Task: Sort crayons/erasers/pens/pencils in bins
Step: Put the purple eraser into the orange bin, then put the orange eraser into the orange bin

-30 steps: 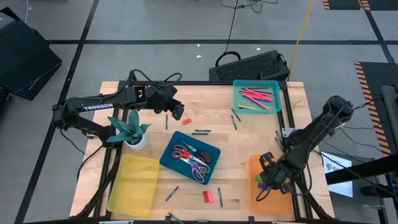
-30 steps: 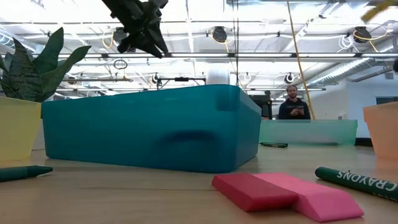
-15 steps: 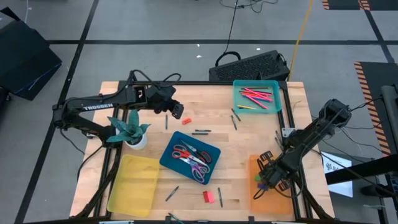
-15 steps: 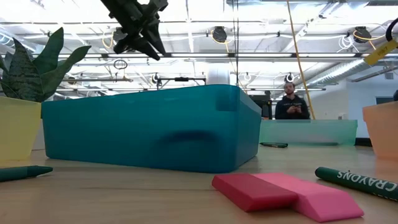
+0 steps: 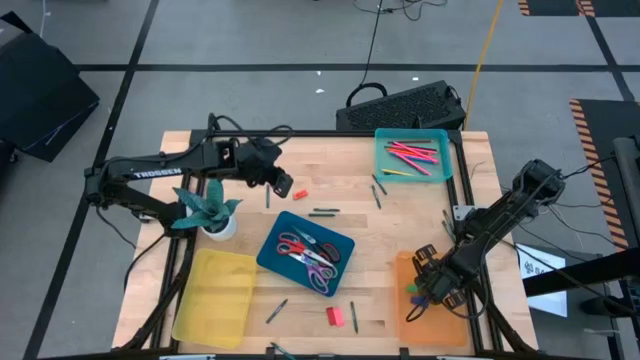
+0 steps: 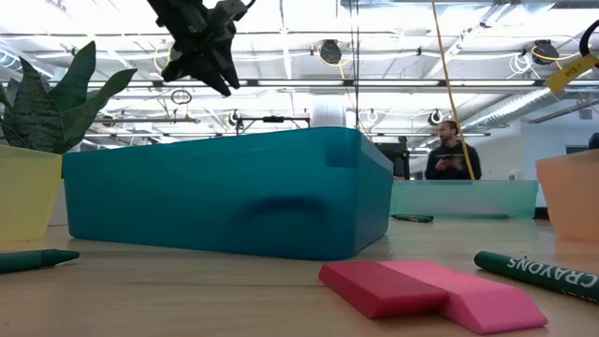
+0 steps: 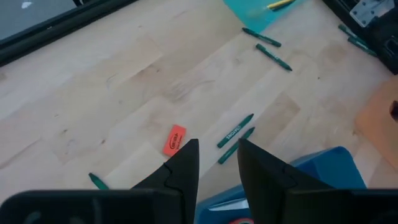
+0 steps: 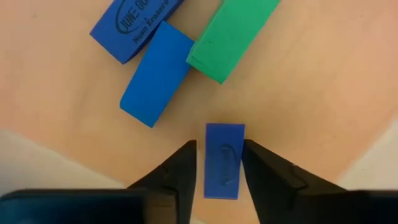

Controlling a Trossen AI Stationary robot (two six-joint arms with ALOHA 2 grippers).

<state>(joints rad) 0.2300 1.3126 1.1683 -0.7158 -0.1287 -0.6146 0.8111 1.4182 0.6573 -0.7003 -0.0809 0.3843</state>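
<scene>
Legibly, "CRAYONS" marks the green crayon (image 6: 538, 271).

The left gripper (image 5: 283, 186) has edged slightly toward the table's left side; the person (image 6: 452, 154) behind has stepped rightward.

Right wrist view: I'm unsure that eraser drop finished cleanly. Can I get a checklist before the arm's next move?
1. Right gripper over the orange bin: ok.
2. Small blue eraser between its fingers, released or gripped: cannot tell.
3. Other blue erasers and green eraser lying in the bin: ok.
4. Left gripper open, above the table near the red eraser: ok.
5. Red and pink erasers on the table, unsorted: not ok.
</scene>
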